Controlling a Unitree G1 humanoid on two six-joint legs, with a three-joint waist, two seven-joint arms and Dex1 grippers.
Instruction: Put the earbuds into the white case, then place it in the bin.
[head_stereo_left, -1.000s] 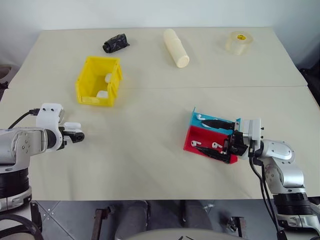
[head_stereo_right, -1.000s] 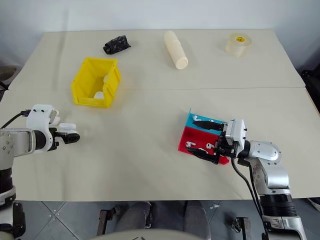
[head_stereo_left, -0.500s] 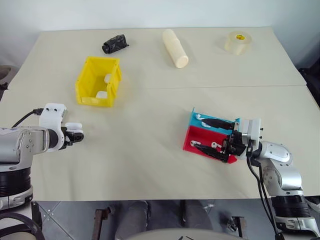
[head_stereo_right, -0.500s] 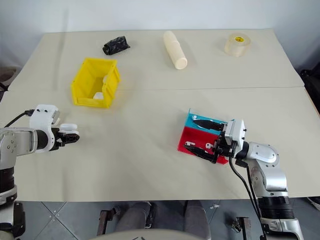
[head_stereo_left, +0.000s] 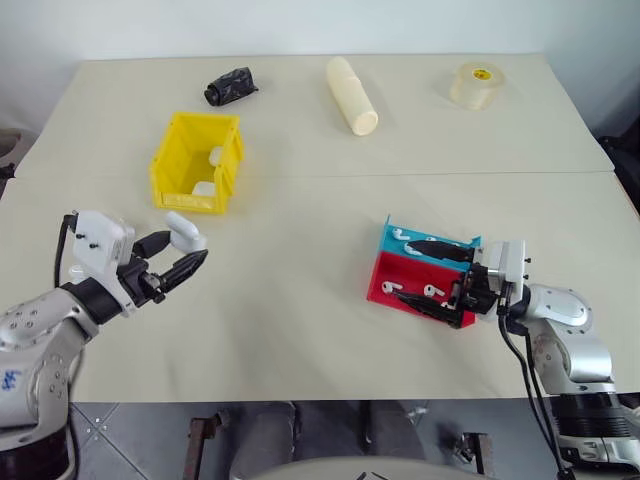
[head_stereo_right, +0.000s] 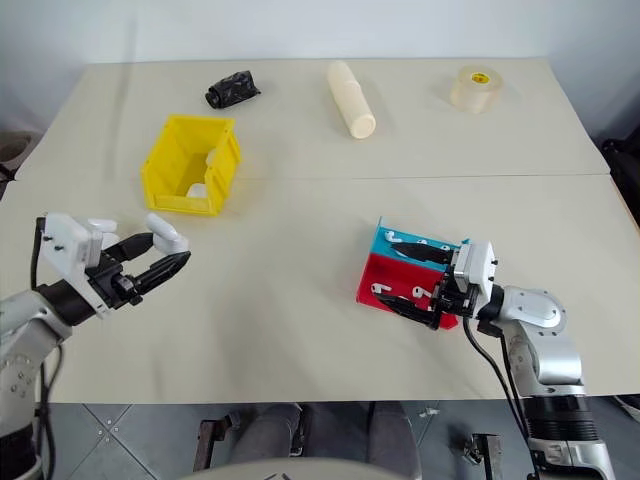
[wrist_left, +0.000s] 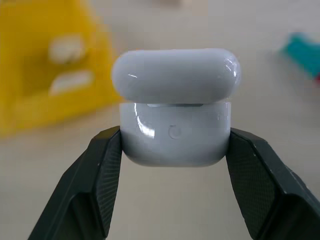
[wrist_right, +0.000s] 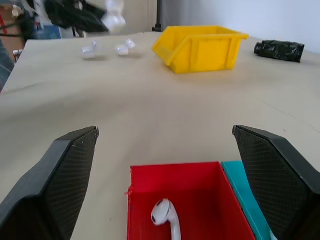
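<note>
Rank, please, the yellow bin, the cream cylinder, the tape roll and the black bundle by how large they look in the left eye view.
1. the yellow bin
2. the cream cylinder
3. the tape roll and the black bundle look alike in size, so I leave them unranked.

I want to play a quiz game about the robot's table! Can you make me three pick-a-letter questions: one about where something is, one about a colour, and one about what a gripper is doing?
1. Where is the tape roll?
A. inside the yellow bin
B. at the table's far right corner
C. in the red tray

2. What colour is the tray just behind the red tray?
A. blue
B. green
C. orange

3. What is the left gripper doing?
A. hanging open with nothing in it
B. gripping the white case
C. gripping the cream cylinder

Answers:
1 B, the roll sits alone near the far right corner.
2 A, the two trays touch, red nearer, blue behind.
3 B, both black fingers press the sides of the white case, lid slightly raised.
</note>
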